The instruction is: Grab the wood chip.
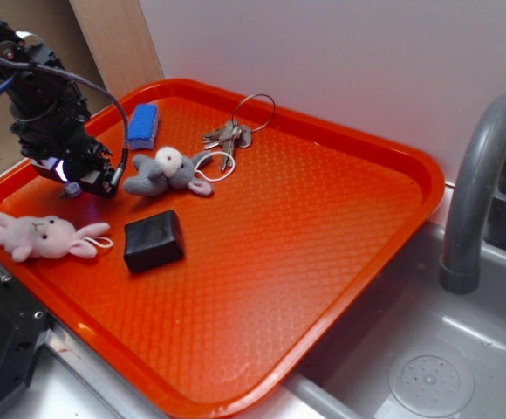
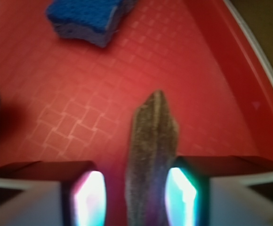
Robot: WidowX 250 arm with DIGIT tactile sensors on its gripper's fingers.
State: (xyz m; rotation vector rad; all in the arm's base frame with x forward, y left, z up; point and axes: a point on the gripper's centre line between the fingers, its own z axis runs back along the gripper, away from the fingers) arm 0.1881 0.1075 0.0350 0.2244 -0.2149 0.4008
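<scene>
The wood chip point(image 2: 153, 141), a thin brown-grey sliver, lies on the orange tray point(image 2: 70, 94) and points away from the camera in the wrist view. My gripper point(image 2: 135, 197) is open and low over the tray, with its two fingers on either side of the chip's near end. The right pad point(image 2: 181, 195) is against the chip's edge, and a strip of tray shows between the chip and the left pad point(image 2: 89, 197). In the exterior view the gripper point(image 1: 83, 179) sits at the tray's point(image 1: 323, 175) far left and hides all but an end of the chip.
A blue sponge point(image 1: 144, 125) lies just beyond the gripper. A grey plush point(image 1: 161, 170) is to its right, with keys on a ring point(image 1: 231, 133) behind. A pink plush bunny point(image 1: 44, 236) and a black block point(image 1: 153, 240) lie nearer. A grey faucet point(image 1: 480, 192) and sink stand at right.
</scene>
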